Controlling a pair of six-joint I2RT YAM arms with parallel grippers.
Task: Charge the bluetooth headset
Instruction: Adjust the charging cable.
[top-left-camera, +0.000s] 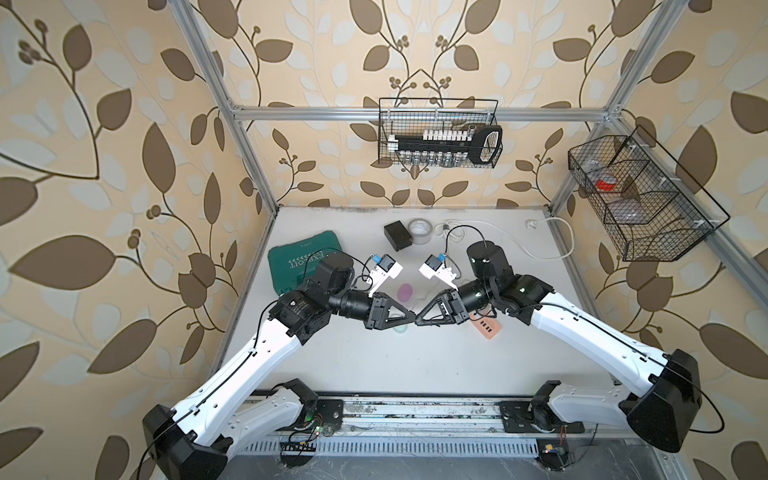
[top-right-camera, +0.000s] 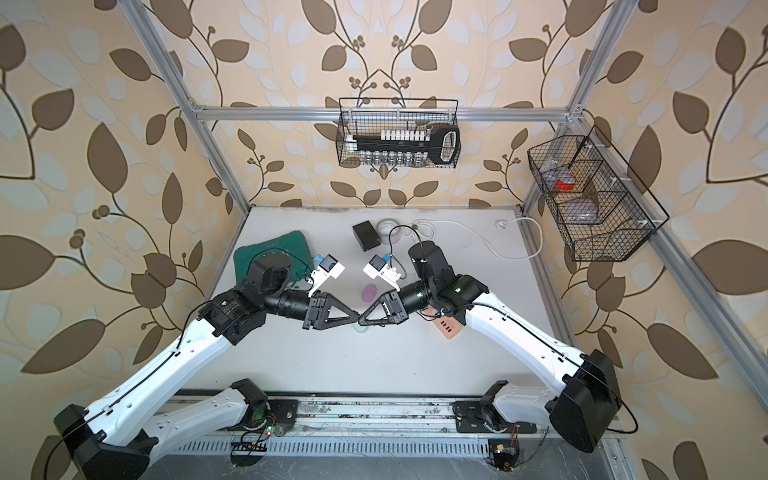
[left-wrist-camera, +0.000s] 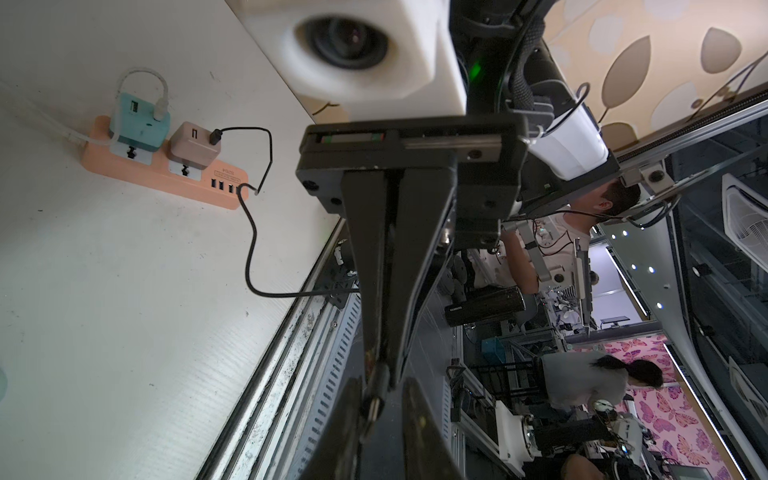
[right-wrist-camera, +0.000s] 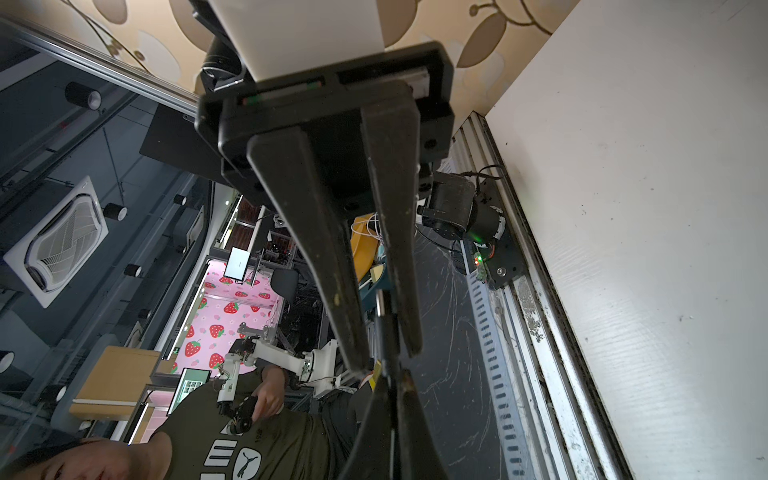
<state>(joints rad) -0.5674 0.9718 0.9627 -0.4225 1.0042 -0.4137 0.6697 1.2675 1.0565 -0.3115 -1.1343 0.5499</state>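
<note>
My two grippers meet tip to tip above the table's middle in both top views. My right gripper (top-left-camera: 418, 321) (right-wrist-camera: 395, 380) is shut on a thin black charging cable (left-wrist-camera: 249, 249). The cable's plug (left-wrist-camera: 375, 405) (right-wrist-camera: 384, 328) sticks out past its fingertips. My left gripper (top-left-camera: 413, 316) (left-wrist-camera: 383, 399) stands open with that plug between its fingers. The cable runs back to a beige charger (left-wrist-camera: 193, 145) on an orange power strip (left-wrist-camera: 166, 174) (top-left-camera: 486, 330). A lilac oval case (top-left-camera: 404, 292) and a pale mint one (top-left-camera: 401, 329) lie below; I cannot tell which is the headset.
A green zip case (top-left-camera: 303, 266) lies at the back left. A black box (top-left-camera: 398, 235), a tape roll (top-left-camera: 419, 227) and a white cable (top-left-camera: 519, 245) lie at the back. Wire baskets hang on the back wall (top-left-camera: 438, 133) and the right wall (top-left-camera: 640, 199).
</note>
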